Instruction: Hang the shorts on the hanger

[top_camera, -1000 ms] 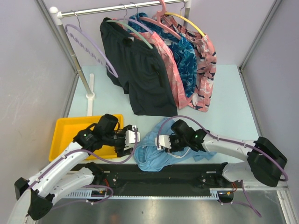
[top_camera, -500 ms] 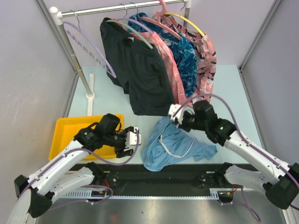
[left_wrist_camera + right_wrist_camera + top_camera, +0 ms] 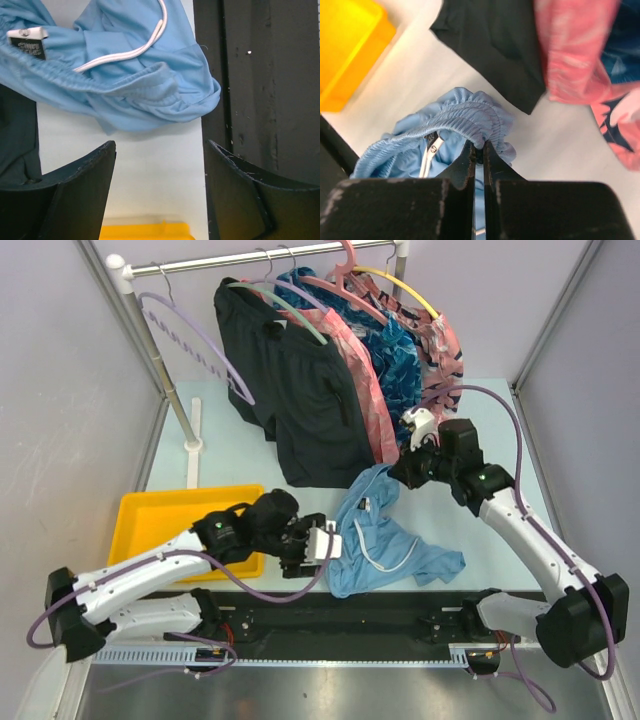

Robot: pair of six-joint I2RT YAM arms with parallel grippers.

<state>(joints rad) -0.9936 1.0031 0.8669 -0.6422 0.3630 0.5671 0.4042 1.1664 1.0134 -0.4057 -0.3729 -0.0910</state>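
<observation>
Your R hand (image 3: 477,146) pinches waistband of light sky-blue fabric shorts (image 3: 395,545), rest on desk (image 3: 500,435). L hand (image 3: 159,150) wide beside them: grab opposite waistband side, lift evenly twd thin lavender plastic hanger (image 3: 207,338) on rail (image 3: 250,257).

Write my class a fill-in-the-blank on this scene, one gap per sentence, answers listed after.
The right pincer grips the blue shorts by the ____. The left pincer holds nothing and is ____. The purple hanger on the rail carries ____ clothes. The tray is coloured ____.
Answers: waistband; open; no; yellow.
</observation>
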